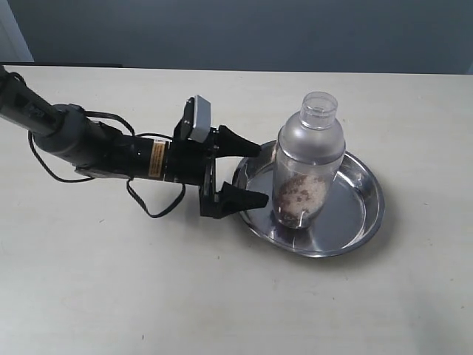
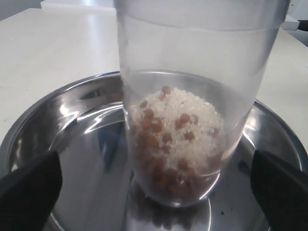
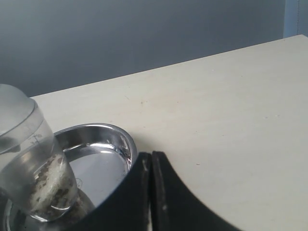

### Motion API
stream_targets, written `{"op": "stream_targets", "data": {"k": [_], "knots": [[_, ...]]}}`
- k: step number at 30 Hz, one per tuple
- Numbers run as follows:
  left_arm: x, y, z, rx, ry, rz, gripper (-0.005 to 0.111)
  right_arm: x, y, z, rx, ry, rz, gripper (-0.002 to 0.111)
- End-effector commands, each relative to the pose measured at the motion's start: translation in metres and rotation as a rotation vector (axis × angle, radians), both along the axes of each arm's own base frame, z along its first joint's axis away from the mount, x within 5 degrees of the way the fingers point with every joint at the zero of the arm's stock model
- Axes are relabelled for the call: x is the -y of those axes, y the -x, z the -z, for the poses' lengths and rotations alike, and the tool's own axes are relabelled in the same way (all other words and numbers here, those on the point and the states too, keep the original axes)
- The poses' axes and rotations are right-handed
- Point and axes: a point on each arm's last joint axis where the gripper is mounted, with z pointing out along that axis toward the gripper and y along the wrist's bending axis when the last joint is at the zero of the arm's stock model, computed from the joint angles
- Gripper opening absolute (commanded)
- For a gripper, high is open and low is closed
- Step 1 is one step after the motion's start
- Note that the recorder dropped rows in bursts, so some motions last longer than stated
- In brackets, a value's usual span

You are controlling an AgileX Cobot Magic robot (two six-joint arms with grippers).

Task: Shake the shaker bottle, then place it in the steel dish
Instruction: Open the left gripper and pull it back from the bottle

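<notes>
The shaker bottle (image 1: 304, 166), clear frosted plastic with a small cylindrical cap, stands upright in the steel dish (image 1: 362, 218), left of its middle. White and brown granules fill its base (image 2: 175, 139). My left gripper (image 1: 261, 174) is open, its two black fingers (image 1: 244, 198) over the dish's left rim, short of the bottle and not touching it. In the left wrist view the left gripper (image 2: 154, 192) has its fingertips (image 2: 29, 190) wide apart either side of the bottle above the dish (image 2: 72, 125). My right gripper (image 3: 151, 158) is shut on nothing, beside the dish (image 3: 113, 139) and the bottle (image 3: 29, 163).
A pale beige table (image 1: 148, 296) carries everything. The left arm and its cable (image 1: 89, 144) stretch in from the left. A dark wall (image 1: 236, 29) runs behind the table's far edge. The right arm is outside the exterior view.
</notes>
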Motion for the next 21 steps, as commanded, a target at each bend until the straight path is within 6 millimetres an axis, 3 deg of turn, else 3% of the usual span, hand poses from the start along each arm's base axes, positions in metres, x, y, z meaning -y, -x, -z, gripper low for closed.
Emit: {"op": "stream_targets", "data": {"k": [1,6,12,21], "knots": [[-0.016,-0.003,-0.004,-0.020,-0.006,0.000,0.105,0.000,0.000,-0.001,0.015,0.009,-0.001,-0.001],[-0.035,-0.005,-0.009,-0.100,-0.021,-0.016,0.105,0.000,0.000,-0.001,0.015,0.009,-0.001,-0.001],[-0.048,-0.012,-0.029,-0.309,0.054,-0.124,0.105,0.000,0.000,-0.001,0.015,0.009,-0.001,-0.001],[-0.049,-0.012,-0.065,-0.222,0.073,-0.129,0.105,0.000,0.000,-0.001,0.015,0.007,-0.001,-0.001]]}}
